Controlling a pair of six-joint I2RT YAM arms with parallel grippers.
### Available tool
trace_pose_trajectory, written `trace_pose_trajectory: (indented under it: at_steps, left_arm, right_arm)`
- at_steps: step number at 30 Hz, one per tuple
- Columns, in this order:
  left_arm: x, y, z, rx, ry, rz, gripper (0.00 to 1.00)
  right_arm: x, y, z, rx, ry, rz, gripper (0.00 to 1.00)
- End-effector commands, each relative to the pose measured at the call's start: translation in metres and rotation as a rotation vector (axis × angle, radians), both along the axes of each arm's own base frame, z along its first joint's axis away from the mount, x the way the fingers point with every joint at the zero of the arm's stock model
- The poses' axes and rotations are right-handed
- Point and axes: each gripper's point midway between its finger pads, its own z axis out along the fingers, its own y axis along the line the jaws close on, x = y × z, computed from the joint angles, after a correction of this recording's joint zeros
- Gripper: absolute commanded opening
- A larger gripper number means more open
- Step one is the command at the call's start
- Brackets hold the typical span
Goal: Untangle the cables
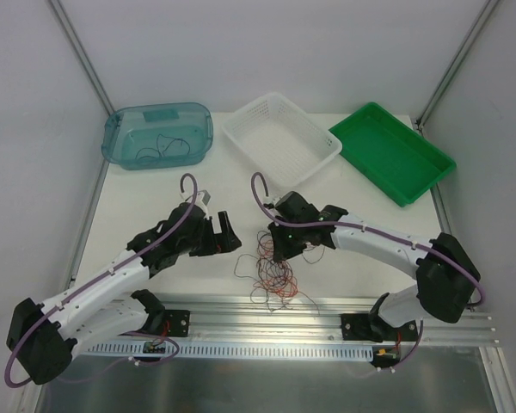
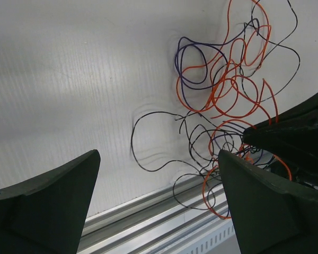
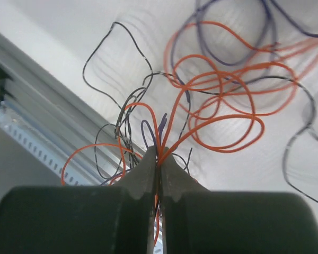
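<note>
**A:** Edges and room around the hands?

**B:** The right gripper (image 3: 158,159) sits low near the front edge of the table (image 1: 155,206). The aluminium rail (image 1: 327,314) runs just on the near side of its fingers. The left gripper (image 2: 158,156) hovers close beside it, with the white table surface under its fingertips. Open white surface runs ahead of that gripper and to its left. Side walls stand well clear of both.

**A:** Containers?

**B:** There are three, well beyond both grippers along the far edge. The teal bin (image 1: 120,129) lies past the left gripper and has one thin dark cable (image 1: 159,146) curled on its floor. The white basket (image 1: 275,96) is past the gap between the grippers. The green tray (image 1: 387,151) is beyond the right gripper, off to its right.

**A:** Cables?

**B:** The cables (image 2: 222,90) form one loose tangle of hair-thin loops, orange-red and black, with a few reading dark violet. The tangle lies at the right gripper's fingertips, ahead and to the right of the left gripper. Its lower loops spill over the rail.

**A:** Hand states?

**B:** The right fingers are pressed together, pinching several orange and dark strands that fan out from the tips. The left jaws are spread wide with nothing between them.
</note>
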Motion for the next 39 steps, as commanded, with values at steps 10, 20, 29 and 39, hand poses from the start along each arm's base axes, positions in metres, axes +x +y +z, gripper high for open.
trace_pose_trajectory:
  at_steps: [10, 20, 29, 39]
  left_arm:
    - [0.030, -0.039, -0.007, 0.081, 0.080, -0.070, 0.88]
    - [0.048, -0.105, -0.025, 0.090, 0.159, -0.122, 0.72]
    - [0.029, -0.136, -0.066, 0.058, 0.271, -0.024, 0.52]
    - [0.038, -0.148, -0.074, -0.007, 0.266, 0.160, 0.48]
  right_arm:
    - [-0.008, -0.106, -0.038, -0.350, -0.030, -0.155, 0.09]
    - [-0.001, -0.110, -0.041, -0.296, -0.052, -0.226, 0.09]
    - [-0.001, -0.108, -0.043, -0.266, -0.050, -0.241, 0.08]
    - [-0.002, -0.107, -0.043, -0.247, -0.061, -0.236, 0.08]
